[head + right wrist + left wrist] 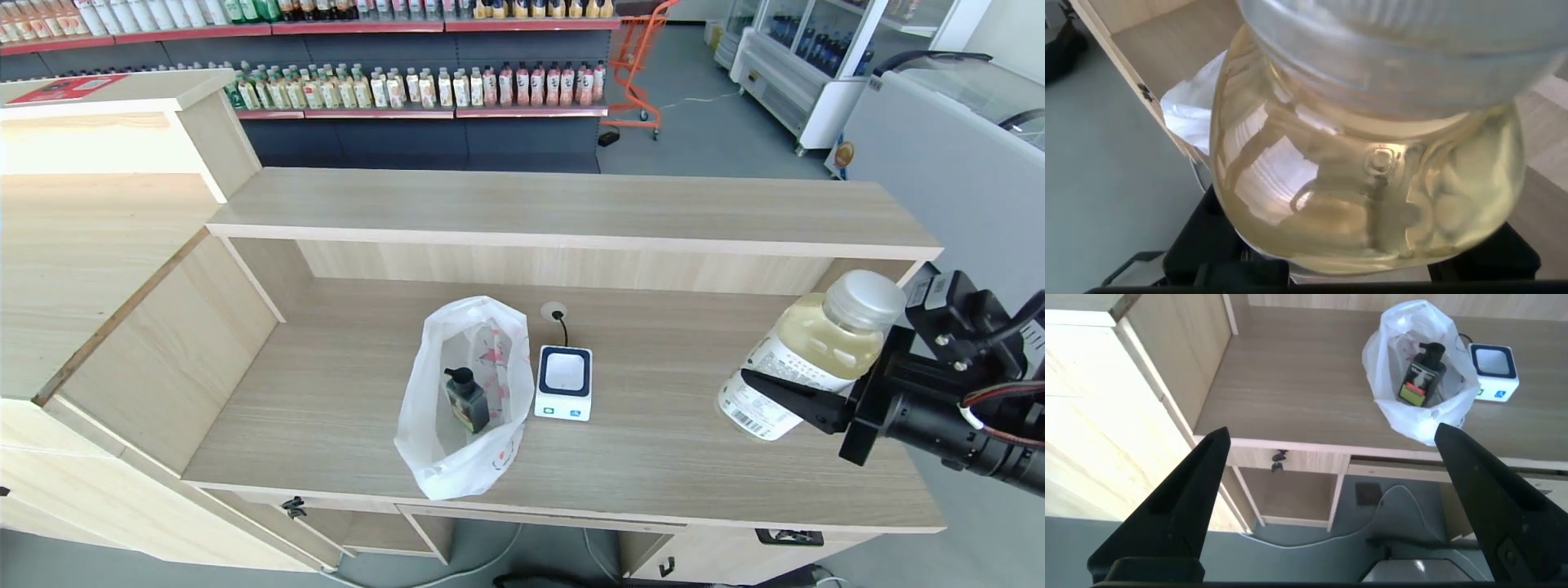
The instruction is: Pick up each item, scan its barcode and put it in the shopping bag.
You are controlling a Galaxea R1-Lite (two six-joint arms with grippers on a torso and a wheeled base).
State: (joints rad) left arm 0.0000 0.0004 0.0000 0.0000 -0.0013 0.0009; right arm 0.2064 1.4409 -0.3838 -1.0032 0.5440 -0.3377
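Note:
My right gripper (804,384) is shut on a plastic bottle (808,351) of pale yellow drink with a grey cap and a white label. It holds the bottle tilted above the right end of the counter, barcode low on the label. Close up, the bottle (1372,180) shows its cap and yellow shoulder. A white shopping bag (465,392) lies open mid-counter with a dark pump bottle (467,398) inside. The white scanner (563,381) sits just right of the bag. My left gripper (1331,506) is open, off the counter's near left side, looking at the bag (1421,376) and scanner (1494,371).
The wooden counter (653,441) has a raised back ledge (571,208) and a side wall on the left. The scanner's black cable runs to a hole in the counter (553,310). Shelves of bottles and freezers stand behind.

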